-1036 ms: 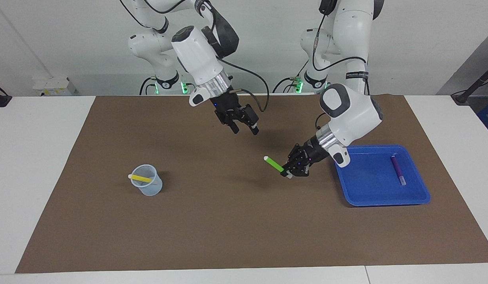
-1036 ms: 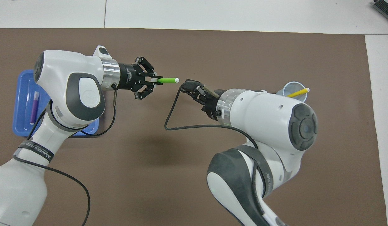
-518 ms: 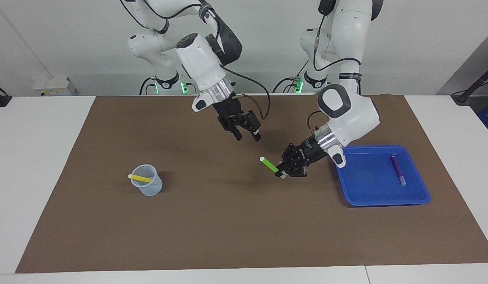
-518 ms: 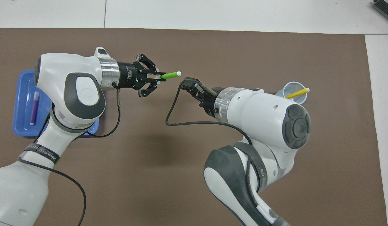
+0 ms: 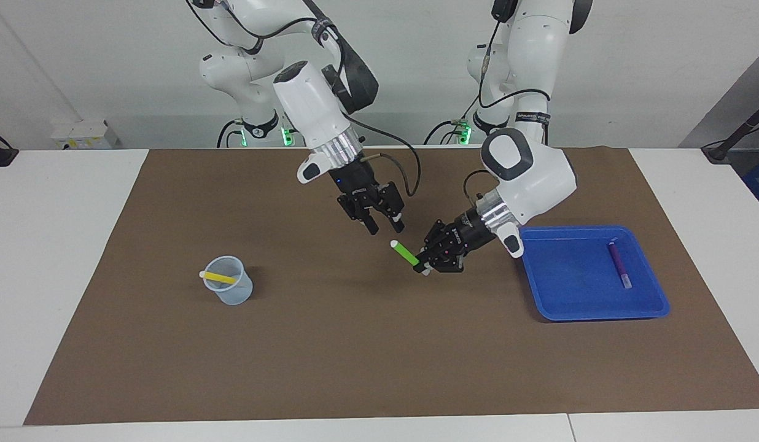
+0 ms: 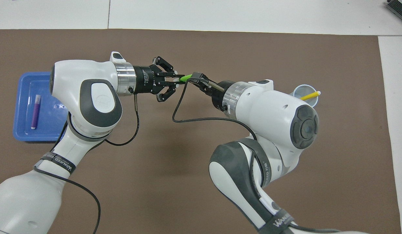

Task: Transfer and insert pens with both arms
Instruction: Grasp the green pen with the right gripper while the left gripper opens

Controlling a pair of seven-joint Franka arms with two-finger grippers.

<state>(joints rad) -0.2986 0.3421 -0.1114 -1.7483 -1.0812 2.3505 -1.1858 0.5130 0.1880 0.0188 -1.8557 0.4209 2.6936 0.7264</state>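
My left pincer grips the green pen mid-table — its cap tip just under my open right pincer

left end effector clamped, right end effector spread

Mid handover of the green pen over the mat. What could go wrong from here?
1. The left gripper holds the green pen by one end only; if the right gripper, jaws open just above the pen's pale tip, nudges it, the pen may tilt or slip.
2. If the left gripper lets go before the right one closes, the pen drops onto the brown mat.
3. The right arm's black cable loops close to both grippers and might snag.
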